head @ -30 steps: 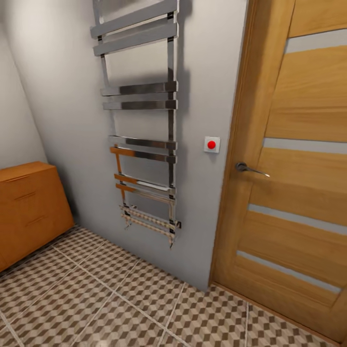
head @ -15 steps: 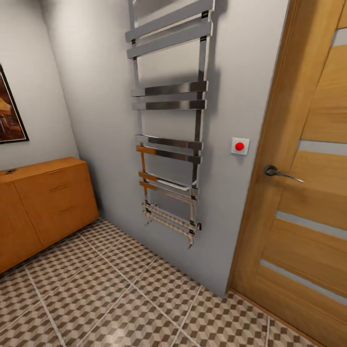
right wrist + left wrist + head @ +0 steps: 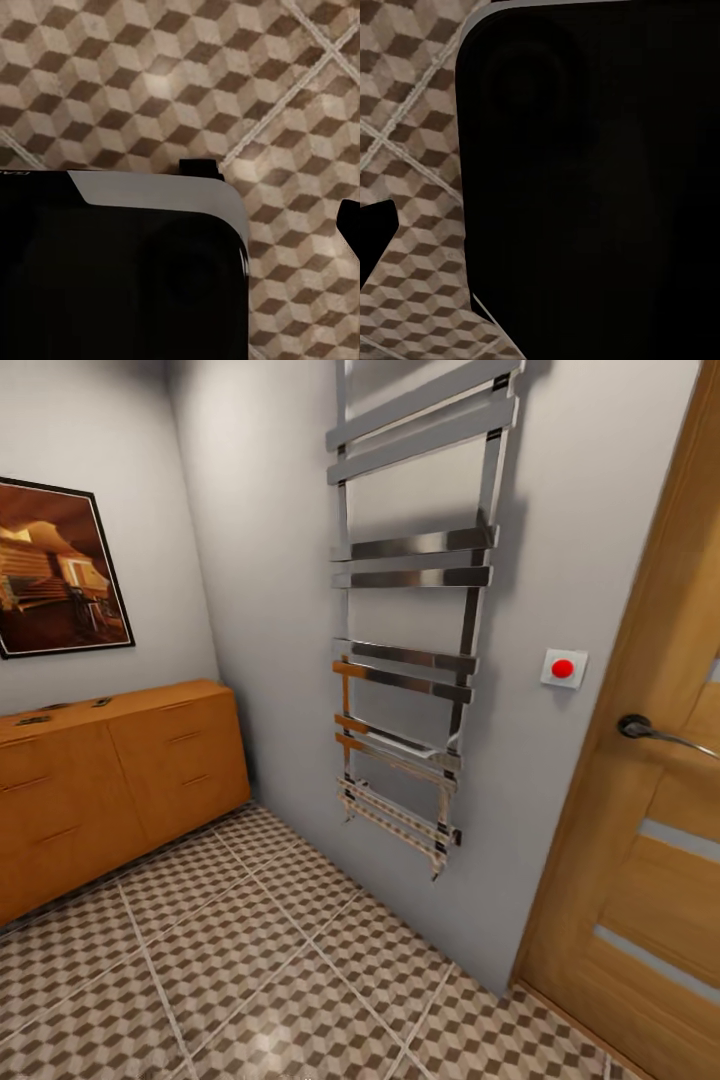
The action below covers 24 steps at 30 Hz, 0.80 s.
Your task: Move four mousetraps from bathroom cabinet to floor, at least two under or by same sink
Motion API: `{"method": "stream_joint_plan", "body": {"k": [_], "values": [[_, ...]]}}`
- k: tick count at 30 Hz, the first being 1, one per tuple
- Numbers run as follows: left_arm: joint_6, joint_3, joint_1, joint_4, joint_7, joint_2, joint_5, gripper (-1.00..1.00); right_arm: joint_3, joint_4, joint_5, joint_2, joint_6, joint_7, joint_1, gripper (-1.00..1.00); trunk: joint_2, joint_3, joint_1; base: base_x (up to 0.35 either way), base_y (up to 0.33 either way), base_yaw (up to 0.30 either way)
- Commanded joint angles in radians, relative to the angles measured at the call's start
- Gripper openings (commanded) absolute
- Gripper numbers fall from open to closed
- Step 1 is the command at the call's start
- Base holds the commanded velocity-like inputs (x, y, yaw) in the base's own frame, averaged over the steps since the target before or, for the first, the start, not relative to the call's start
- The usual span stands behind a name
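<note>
The orange-brown cabinet (image 3: 110,780) stands against the left wall in the head view, with its drawers shut. Two small flat dark-looking things (image 3: 32,719) (image 3: 101,702) lie on its top, too small to tell whether they are mousetraps. The cube-patterned bathroom floor (image 3: 250,970) spreads out in front of it. The sink is out of view. Both wrist views look down on that floor (image 3: 412,112) (image 3: 187,75) past a large black robot body (image 3: 600,187) (image 3: 112,270). A black tip (image 3: 376,236) shows at one edge of the left wrist view and another (image 3: 351,219) in the right; neither reveals how the jaws stand.
A chrome towel radiator (image 3: 410,650) hangs on the wall ahead. A wooden door (image 3: 650,810) with a lever handle (image 3: 645,730) is at the right, and a red button plate (image 3: 563,668) is beside it. A framed picture (image 3: 55,570) hangs above the cabinet.
The head camera has swung left. The door has slid toward the right edge, more of the cabinet has come into view, and the framed picture now shows. Nothing in the room itself has moved.
</note>
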Motion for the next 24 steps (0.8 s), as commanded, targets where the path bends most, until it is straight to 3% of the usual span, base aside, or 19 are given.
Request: {"method": "stream_joint_plan", "body": {"k": [1, 24], "values": [[-0.001, 0.001, 0.001, -0.002, -0.001, 0.0, 0.001, 1.0, 0.0, 0.001, 0.0, 0.0, -0.003, 0.0, -0.001, 1.0, 0.0, -0.001, 0.0, 0.0, 0.0, 0.293], [-0.001, 0.001, 0.001, -0.002, -0.001, 0.0, 0.001, 1.0, 0.0, 0.001, 0.0, 0.001, -0.008, 0.0, -0.001, 1.0, 0.0, -0.001, 0.0, 0.0, 0.0, 0.293]]}}
